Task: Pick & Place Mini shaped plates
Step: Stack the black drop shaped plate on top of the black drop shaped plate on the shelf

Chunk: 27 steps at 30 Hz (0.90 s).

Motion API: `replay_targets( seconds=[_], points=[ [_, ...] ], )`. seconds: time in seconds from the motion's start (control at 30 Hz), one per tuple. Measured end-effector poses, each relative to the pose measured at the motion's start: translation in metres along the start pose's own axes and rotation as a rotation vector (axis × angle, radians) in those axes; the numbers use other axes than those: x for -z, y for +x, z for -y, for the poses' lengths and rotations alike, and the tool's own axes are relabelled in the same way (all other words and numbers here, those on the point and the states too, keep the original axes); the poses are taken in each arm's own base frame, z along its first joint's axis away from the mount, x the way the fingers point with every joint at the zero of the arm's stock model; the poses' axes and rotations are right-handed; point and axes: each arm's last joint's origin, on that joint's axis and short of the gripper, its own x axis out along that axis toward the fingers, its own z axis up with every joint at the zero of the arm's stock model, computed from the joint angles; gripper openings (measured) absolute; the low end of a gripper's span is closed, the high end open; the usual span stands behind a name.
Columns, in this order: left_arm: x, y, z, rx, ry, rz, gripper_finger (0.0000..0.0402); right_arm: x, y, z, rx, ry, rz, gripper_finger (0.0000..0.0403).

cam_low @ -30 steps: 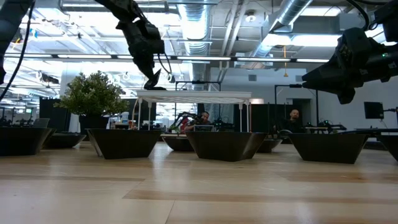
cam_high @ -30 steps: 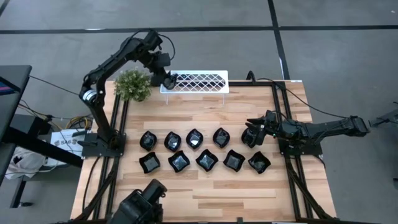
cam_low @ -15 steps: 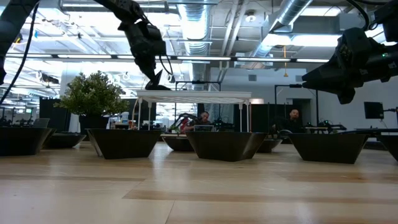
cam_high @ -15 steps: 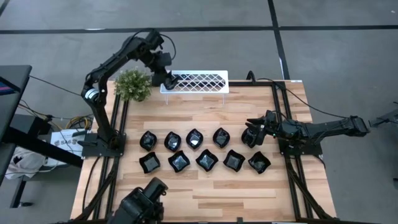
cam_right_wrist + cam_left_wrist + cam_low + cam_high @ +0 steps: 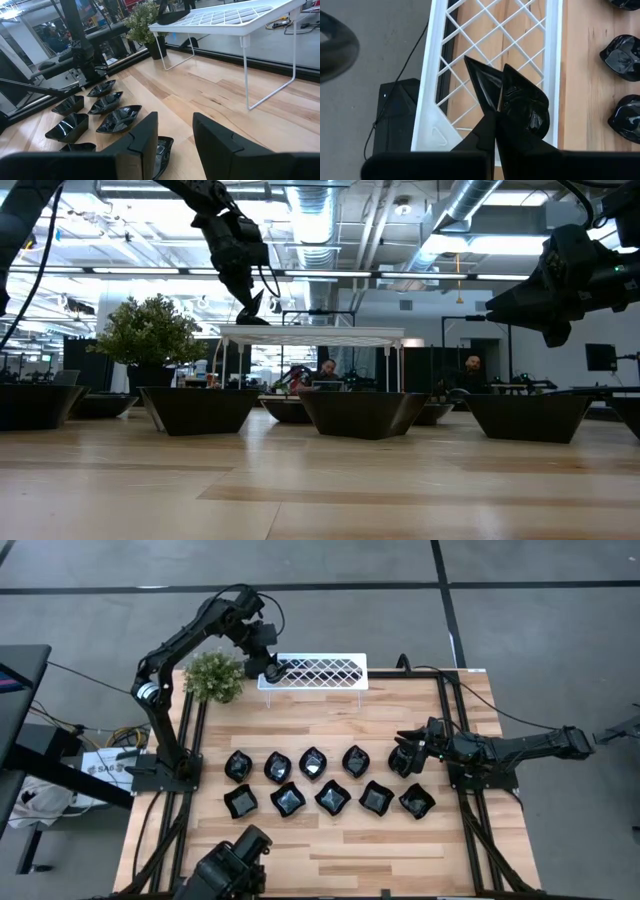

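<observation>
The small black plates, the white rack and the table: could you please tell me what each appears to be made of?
Plates: glossy black, probably glazed ceramic or hard plastic; sharp highlights show.
Rack: white lattice with thin legs, likely coated metal, possibly plastic.
Table: light wood planks, with visible grain and joints.

Both arms are matte black with jointed tubular links. Left arm (image 5: 190,635) carries a silver band near its elbow; black cables trail alongside. Fingers (image 5: 142,142) appear angular, flat-faced.

Bright, even indoor light

Ceiling strip lights (image 5: 130,272) glare in the low view; the near tabletop (image 5: 320,490) is blurred.
</observation>
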Motion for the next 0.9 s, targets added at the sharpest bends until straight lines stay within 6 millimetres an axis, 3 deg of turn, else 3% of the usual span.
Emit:
replay_targets(
  seconds=[0.9],
  points=[
    [-0.0030, 0.0002, -0.0035, -0.034, 0.013, 0.029, 0.0016, 0.0000, 0.0000, 0.0000, 0.000, 0.000, 0.000, 0.0119]
  ],
)
